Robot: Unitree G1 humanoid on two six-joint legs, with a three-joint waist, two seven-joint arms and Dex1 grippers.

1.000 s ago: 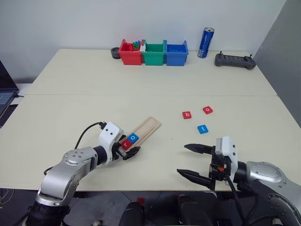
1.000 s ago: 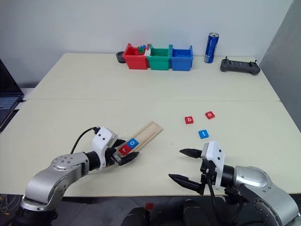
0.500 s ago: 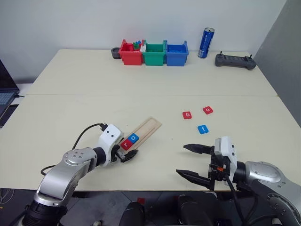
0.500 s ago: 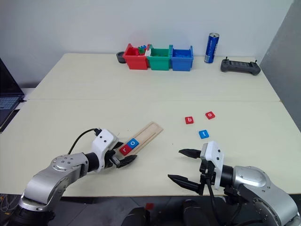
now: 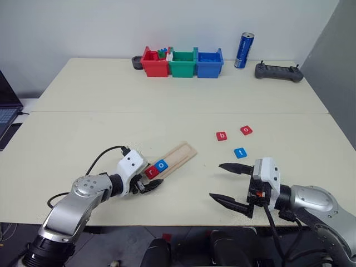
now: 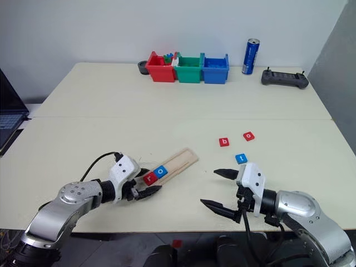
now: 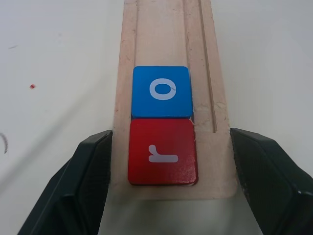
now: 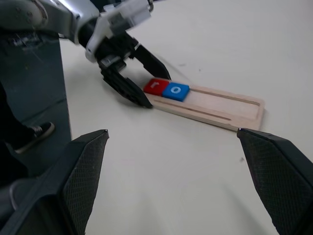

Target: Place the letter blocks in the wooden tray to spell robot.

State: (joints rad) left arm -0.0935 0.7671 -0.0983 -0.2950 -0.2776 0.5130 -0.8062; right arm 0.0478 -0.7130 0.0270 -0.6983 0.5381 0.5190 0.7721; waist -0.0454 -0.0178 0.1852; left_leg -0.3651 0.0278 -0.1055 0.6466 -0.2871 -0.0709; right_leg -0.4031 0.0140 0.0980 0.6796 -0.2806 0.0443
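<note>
The wooden tray (image 5: 181, 154) lies slanted on the table in front of my left arm. At its near end sit a red "r" block (image 5: 151, 171) and a blue "o" block (image 5: 161, 165), touching each other. My left gripper (image 5: 151, 181) is shut on that near end of the tray, one finger (image 7: 93, 166) against each long side. To the right, loose on the table, lie a red "b" block (image 5: 221, 136), a red "o" block (image 5: 246, 129) and a blue "t" block (image 5: 240, 152). My right gripper (image 5: 216, 180) hovers open near the front edge, short of the "t" block, holding nothing.
Red (image 5: 154, 63), green (image 5: 182, 63) and blue (image 5: 209, 63) bins stand in a row at the back, with a blue can (image 5: 243, 50) and a black controller (image 5: 278, 72) to their right. A laptop (image 5: 5, 111) pokes in at the far left.
My left gripper has closed on the near end of the tray. The tray has swung a little, its far end moving right. The right gripper has stayed open and has hardly moved.
</note>
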